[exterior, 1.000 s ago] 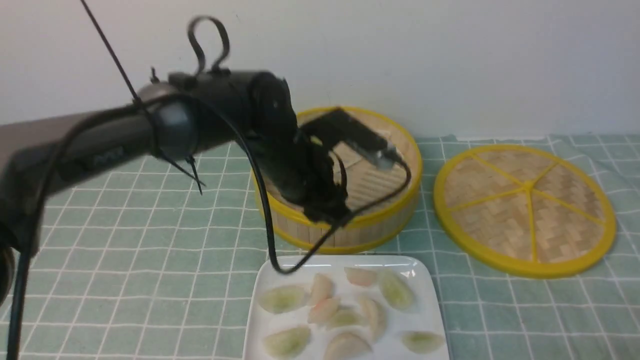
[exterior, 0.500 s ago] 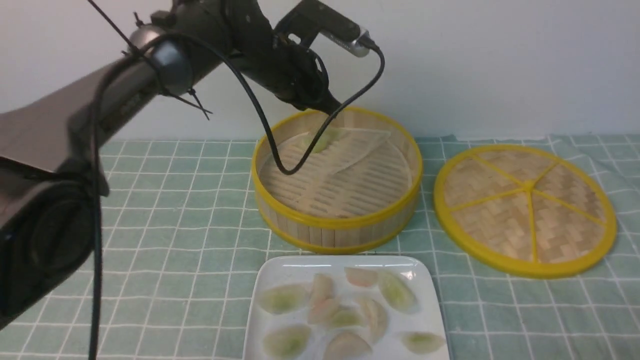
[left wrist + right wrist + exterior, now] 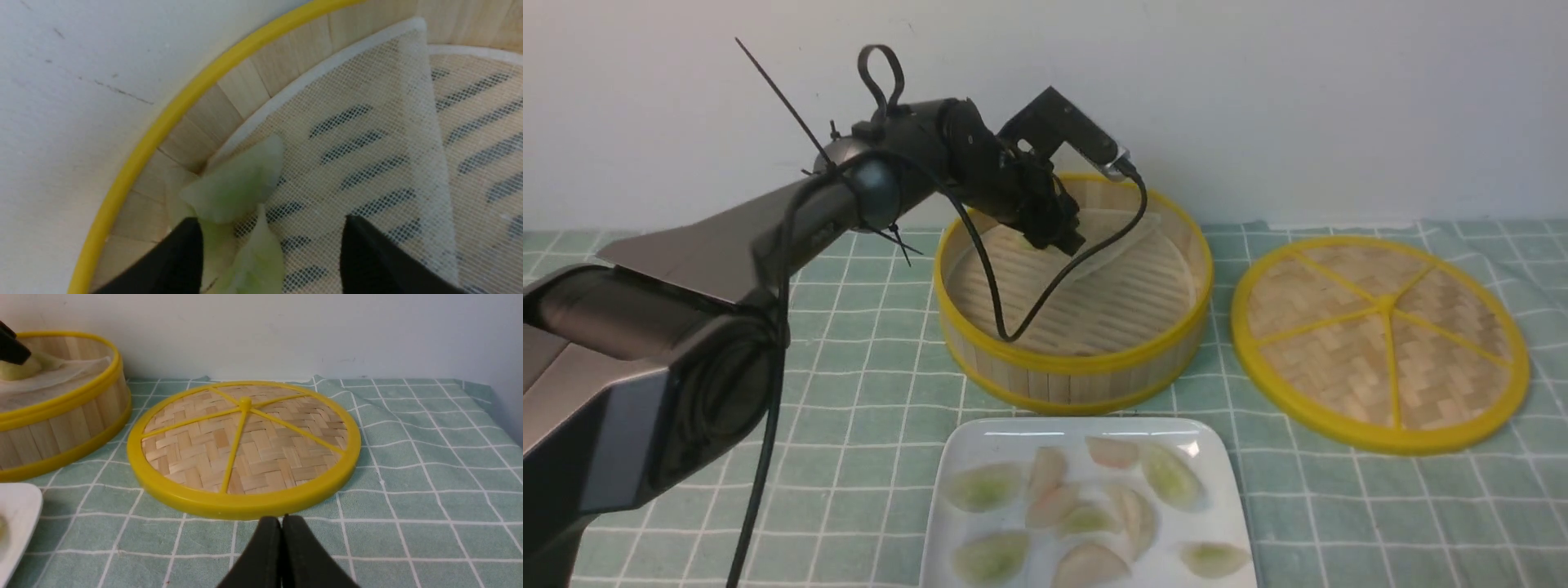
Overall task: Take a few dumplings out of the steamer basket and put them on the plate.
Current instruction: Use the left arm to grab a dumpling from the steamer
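While the left pincer (image 3: 273,225) stands open over the basket (image 3: 1070,382), at least two green dumplings (image 3: 241,179) lie inside toward 11 o'clock; overlap makes a third hard to confirm, and the arm mostly hides them in the front view. Ten dumplings (image 3: 992,558) show on one plate (image 3: 947,531) at the basket's 6 o'clock, its near edge cut off. One woven disc (image 3: 1339,343) lies toward 3 o'clock. The right pincer (image 3: 282,522) is closed.
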Robot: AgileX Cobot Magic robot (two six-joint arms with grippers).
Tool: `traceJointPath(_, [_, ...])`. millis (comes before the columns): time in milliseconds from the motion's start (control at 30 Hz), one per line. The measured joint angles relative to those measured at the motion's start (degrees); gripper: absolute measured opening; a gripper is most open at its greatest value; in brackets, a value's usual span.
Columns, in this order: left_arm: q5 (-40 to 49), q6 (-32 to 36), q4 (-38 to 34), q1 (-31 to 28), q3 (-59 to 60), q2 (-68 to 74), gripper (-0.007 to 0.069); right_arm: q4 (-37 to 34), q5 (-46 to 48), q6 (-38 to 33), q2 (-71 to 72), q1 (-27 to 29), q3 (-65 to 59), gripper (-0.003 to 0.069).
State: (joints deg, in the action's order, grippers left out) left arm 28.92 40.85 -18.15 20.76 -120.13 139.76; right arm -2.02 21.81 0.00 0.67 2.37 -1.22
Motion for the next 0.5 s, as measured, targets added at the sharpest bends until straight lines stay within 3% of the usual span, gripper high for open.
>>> traceJointPath(133, [-2.3, 0.0, 0.0, 0.0, 0.0, 2.0, 0.0475, 0.0, 0.0, 0.0, 0.0, 0.0, 0.0, -0.0014])
traceJointPath(333, [-4.2, 0.1, -0.2, 0.0, -0.2, 3.2, 0.0475, 0.0, 0.0, 0.0, 0.0, 0.0, 0.0, -0.0014])
traceJointPath(400, [-4.2, 0.1, -0.2, 0.0, -0.3, 3.3, 0.0459, 0.0, 0.0, 0.0, 0.0, 0.0, 0.0, -0.0014])
traceJointPath(500, [-3.4, -0.1, 0.0, 0.0, -0.6, 3.4, 0.0314, 0.0, 0.0, 0.0, 0.0, 0.0, 0.0, -0.0014])
